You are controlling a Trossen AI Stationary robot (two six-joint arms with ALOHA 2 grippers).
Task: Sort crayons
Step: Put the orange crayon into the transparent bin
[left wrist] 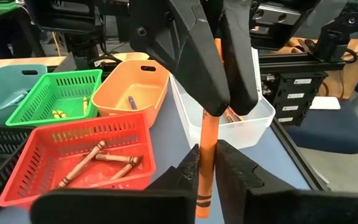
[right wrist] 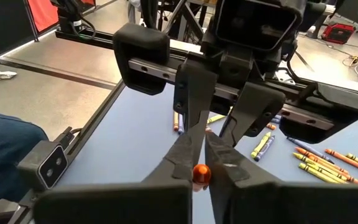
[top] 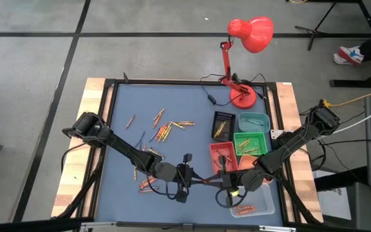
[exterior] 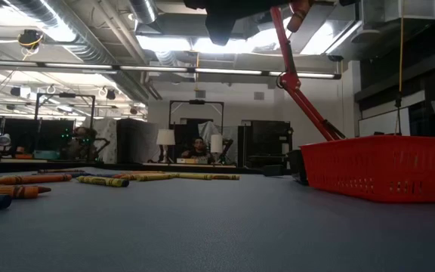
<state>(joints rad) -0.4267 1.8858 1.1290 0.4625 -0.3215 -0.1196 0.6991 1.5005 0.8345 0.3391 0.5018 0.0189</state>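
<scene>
Crayon (left wrist: 206, 163), orange, paper-wrapped wax: judged light, stiff, snappable, best pinched mid-shaft. Both grippers meet near the table's (top: 172, 103) front edge; left gripper (left wrist: 207, 174) and right gripper (right wrist: 201, 163) each pinch it, end to end. Beyond: red mesh tray (left wrist: 73, 155), green tray (left wrist: 55, 96), orange tub (left wrist: 135, 90), loose crayons (top: 166, 129).

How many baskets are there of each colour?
red basket: 1
green basket: 1
orange basket: 1
light blue basket: 1
black basket: 1
clear basket: 1
Total: 6
</scene>
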